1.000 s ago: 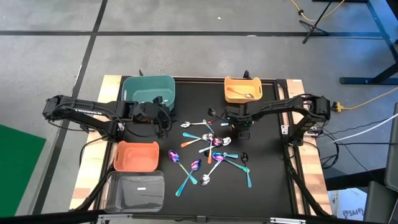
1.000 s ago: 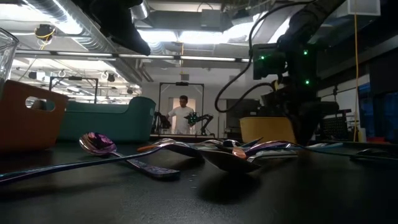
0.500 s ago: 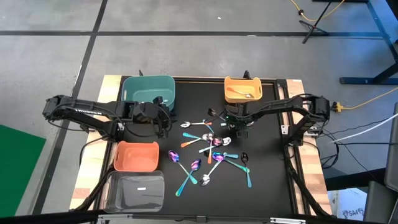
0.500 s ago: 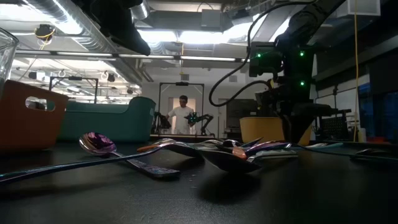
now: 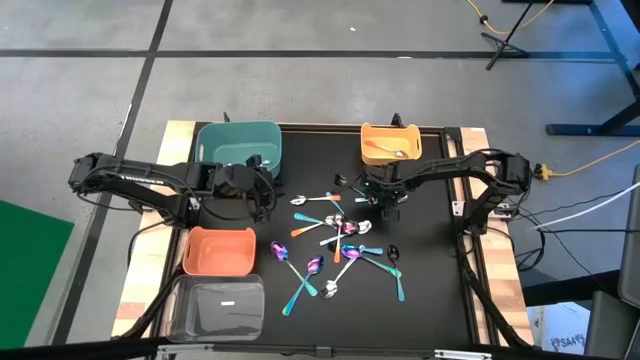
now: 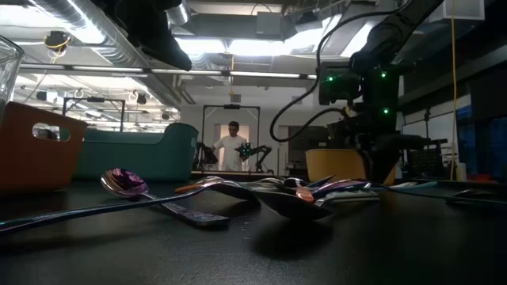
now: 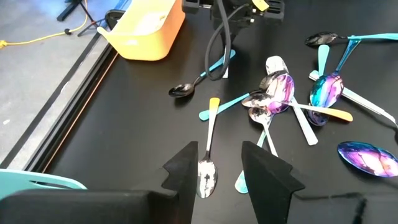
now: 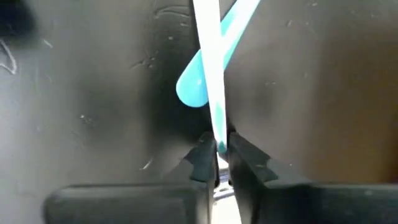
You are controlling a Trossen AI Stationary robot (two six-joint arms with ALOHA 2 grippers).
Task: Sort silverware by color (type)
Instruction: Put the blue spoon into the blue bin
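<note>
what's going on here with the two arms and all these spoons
A two-arm robot is sorting coloured spoons scattered on a black table into bins. The right gripper is down on the mat near the yellow bin, its fingers pinched on the handle of a silver spoon that lies across a teal spoon. The left gripper is open and waits by the teal bin. Most spoons are not yet sorted.

A: What finish do you see on the spoons (image 7: 273, 102)?

B: You have polished metal there, mirror-glossy, some with iridescent purple sheen, some teal.

A: And the table (image 5: 430, 290) under them?

B: You see a matt black top, lightly scuffed, with bare pale wood at its edges. The bins (image 5: 218, 251) look like smooth plastic.
</note>
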